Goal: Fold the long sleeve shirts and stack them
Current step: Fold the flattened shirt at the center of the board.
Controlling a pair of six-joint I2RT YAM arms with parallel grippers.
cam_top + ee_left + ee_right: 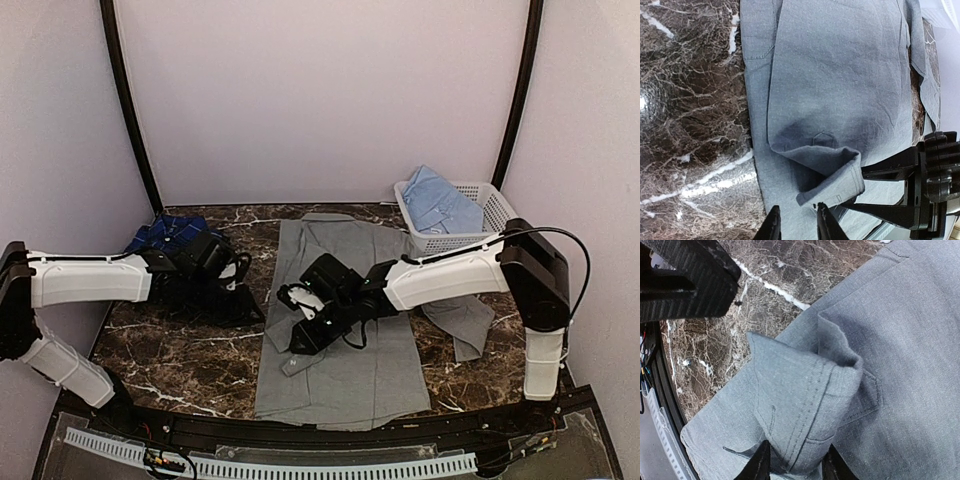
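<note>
The grey shirt (340, 350) is spread flat in the middle of the table (170, 340), and its first fold is judged to be in hand. A doubled-over sleeve cuff (800, 390) is loose between the right gripper's opening fingers at the shirt's left side. The left gripper (797, 220) is held at the same edge with its tips narrowly apart; whether cloth is caught there cannot be told.

Next, the sleeve would need to be carried inward across the body and laid flat without bunching.

The navy shirt (165, 235) is heaped at the far left, and the light blue shirt (435, 200) is kept in the white basket (495, 205). The table is of dark veined marble, enclosed by pale walls.
</note>
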